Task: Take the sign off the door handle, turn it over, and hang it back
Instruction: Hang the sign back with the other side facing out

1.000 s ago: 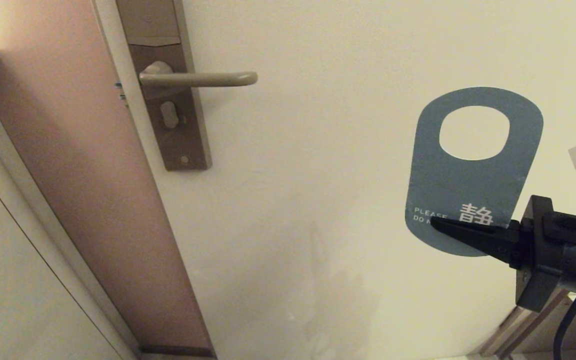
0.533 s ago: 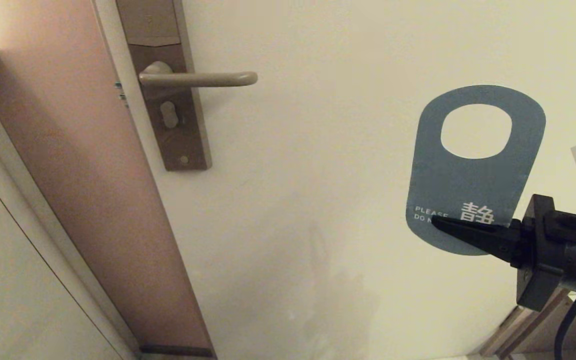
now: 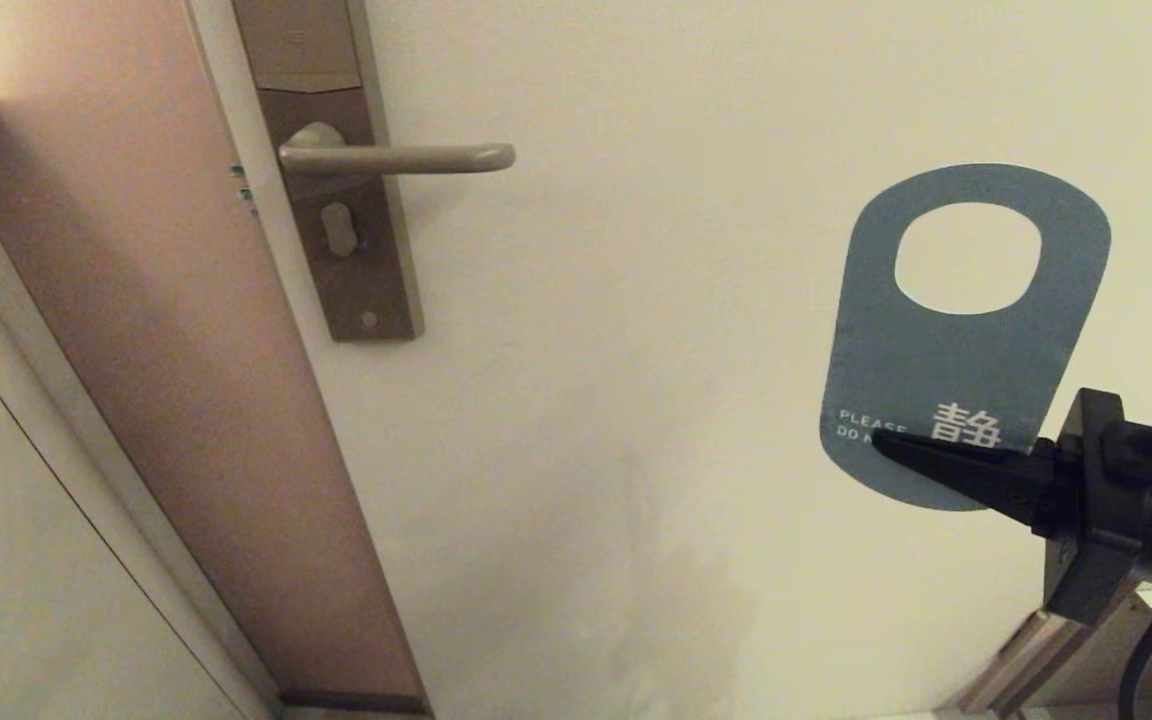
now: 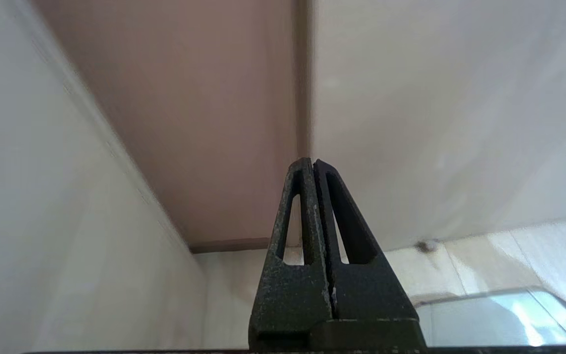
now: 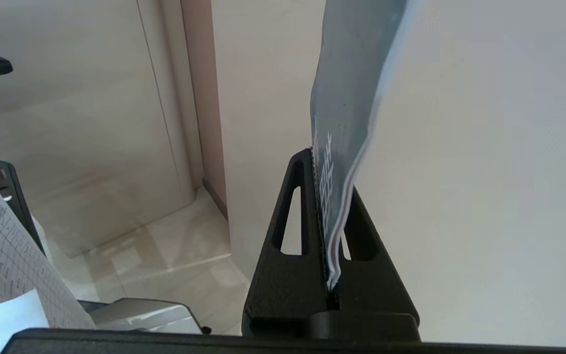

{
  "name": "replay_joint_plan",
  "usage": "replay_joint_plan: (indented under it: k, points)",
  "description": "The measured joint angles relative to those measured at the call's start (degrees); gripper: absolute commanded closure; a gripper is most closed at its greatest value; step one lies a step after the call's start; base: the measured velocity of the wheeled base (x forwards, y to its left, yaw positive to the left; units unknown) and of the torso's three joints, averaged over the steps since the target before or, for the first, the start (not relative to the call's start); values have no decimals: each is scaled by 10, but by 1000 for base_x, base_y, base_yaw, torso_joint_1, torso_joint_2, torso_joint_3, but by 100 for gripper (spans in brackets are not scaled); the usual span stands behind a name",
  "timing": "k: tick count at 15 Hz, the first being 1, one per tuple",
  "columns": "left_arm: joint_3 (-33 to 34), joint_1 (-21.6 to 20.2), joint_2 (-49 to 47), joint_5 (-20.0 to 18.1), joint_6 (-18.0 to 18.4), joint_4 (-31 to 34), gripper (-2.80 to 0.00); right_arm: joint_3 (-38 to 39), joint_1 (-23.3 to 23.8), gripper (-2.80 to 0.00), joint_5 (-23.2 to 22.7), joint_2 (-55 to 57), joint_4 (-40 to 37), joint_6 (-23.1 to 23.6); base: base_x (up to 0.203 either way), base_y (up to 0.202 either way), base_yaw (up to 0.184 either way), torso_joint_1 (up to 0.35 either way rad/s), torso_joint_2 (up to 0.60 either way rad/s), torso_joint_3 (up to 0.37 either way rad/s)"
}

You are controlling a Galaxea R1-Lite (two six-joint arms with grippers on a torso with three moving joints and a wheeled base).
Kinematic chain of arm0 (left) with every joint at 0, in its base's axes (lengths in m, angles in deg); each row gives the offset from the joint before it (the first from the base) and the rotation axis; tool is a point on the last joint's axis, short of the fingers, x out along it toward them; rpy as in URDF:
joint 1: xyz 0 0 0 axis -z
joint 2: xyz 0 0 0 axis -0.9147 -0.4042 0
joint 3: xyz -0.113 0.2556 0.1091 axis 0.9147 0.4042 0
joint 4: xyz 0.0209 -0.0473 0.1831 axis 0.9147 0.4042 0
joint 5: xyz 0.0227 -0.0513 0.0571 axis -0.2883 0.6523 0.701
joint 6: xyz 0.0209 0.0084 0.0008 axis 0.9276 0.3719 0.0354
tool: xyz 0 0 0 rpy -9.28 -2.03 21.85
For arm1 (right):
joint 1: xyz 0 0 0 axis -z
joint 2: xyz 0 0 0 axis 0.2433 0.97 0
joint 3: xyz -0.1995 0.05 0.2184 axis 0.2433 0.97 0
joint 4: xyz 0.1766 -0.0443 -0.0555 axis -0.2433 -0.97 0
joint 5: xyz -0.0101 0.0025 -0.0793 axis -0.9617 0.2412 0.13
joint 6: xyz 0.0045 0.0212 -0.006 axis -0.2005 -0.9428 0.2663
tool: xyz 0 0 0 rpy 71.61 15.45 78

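Observation:
The sign (image 3: 946, 360), teal face toward me with white lettering and a large oval hole at the top, hangs in the air at the right of the head view, well clear of the door handle (image 3: 406, 157). My right gripper (image 3: 881, 440) is shut on the sign's lower end, coming in from the right. In the right wrist view the sign (image 5: 347, 98) stands edge-on, pinched at my right gripper (image 5: 315, 155). The handle is a bare beige lever on a brown plate (image 3: 356, 270). My left gripper (image 4: 312, 163) is shut on nothing, low down near the floor.
The pale door (image 3: 686, 350) fills most of the head view, with a pinkish-brown door frame strip (image 3: 186, 380) to its left. A printed sheet (image 5: 3, 260) shows at the edge of the right wrist view. Glossy floor tiles (image 5: 165, 255) lie below.
The sign and my right gripper have drifted slightly right and up in the head view. The handle and door have stayed put.

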Motion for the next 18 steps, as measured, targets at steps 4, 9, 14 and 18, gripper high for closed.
replay_joint_plan:
  k: [4, 9, 14, 18]
  points:
    - [0, -25, 23, 0, 0, 0, 0, 3, 1, 0, 0, -14, -1, 0, 0, 0, 0, 0, 0, 0]
    - [0, -32, 85, 0, 0, 0, 0, 4, 27, 0, 0, -25, -1, -1, 0, 0, 0, 0, 0, 0]
    - [0, -36, 144, 1, -7, 0, 0, 3, 90, 0, -1, -34, -1, -24, 0, 0, 0, 0, 0, 0]
    - [0, -36, 156, 1, -9, 0, 0, 0, 101, 0, -1, -41, -1, -38, 0, 0, 0, 0, 0, 0]
